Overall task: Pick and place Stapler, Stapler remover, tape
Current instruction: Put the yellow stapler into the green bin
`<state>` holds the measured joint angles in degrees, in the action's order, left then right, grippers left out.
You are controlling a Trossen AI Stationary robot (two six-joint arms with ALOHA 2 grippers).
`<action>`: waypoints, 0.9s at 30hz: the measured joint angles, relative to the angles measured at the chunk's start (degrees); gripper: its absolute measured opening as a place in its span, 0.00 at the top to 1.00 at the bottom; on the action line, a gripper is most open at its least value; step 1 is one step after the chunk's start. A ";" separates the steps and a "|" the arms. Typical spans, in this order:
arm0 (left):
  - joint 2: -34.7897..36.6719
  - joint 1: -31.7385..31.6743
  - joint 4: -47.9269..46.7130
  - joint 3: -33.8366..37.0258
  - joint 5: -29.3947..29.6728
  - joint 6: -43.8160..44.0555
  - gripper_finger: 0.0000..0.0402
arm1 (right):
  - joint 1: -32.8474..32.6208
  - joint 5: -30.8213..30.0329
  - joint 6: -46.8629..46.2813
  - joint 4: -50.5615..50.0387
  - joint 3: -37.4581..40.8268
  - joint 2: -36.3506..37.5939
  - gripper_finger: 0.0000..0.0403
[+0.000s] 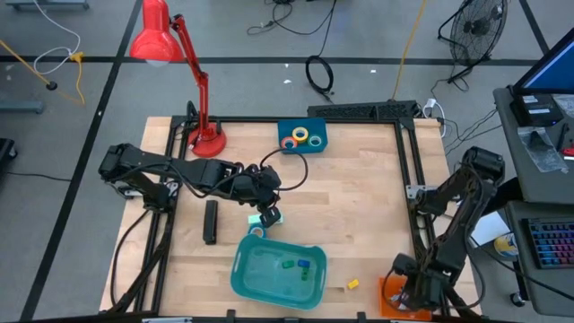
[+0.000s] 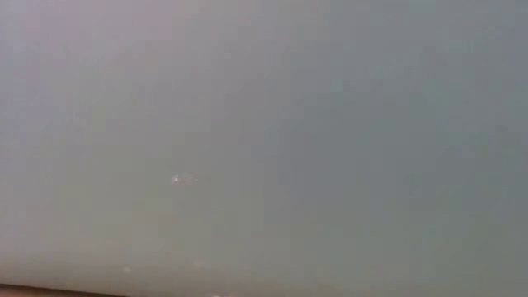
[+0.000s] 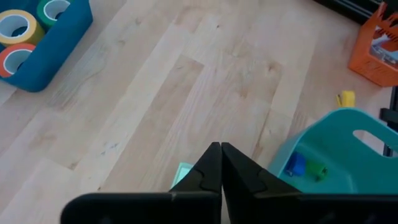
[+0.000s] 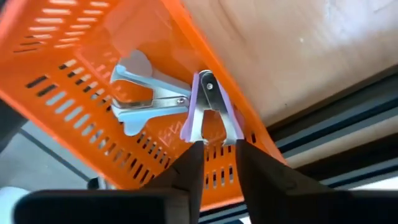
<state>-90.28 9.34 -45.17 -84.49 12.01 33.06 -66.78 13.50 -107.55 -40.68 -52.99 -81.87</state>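
Right now the left gripper (image 1: 267,215) sits over the middle of the wooden counter (image 1: 359,206), its jaws pressed fully together with nothing between them, high above a small mint-green block (image 3: 183,173) and beside the teal bin (image 1: 269,280). Close to its left lies the black stapler (image 1: 210,222), flat on the counter, untouched. Up at the far edge, the tape rolls (image 1: 301,137) rest in a blue tray (image 1: 316,146) next to the red desk lamp (image 1: 166,45). Over at the near right corner, the right gripper (image 4: 216,155) dips into the orange basket (image 4: 74,81), jaws narrowly parted around a purple-handled staple remover (image 4: 208,109); a second, white-handled staple remover (image 4: 140,93) lies alongside. A small yellow cube (image 1: 353,284) sits between bin and basket.
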 joint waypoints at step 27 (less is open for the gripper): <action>-0.02 0.00 3.08 0.02 -0.31 -0.94 0.97 | 22.18 -14.67 39.24 5.54 0.00 13.86 0.68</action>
<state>-90.30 9.34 -42.09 -84.47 11.70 32.12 -44.59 -1.17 -68.31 -35.14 -52.99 -68.01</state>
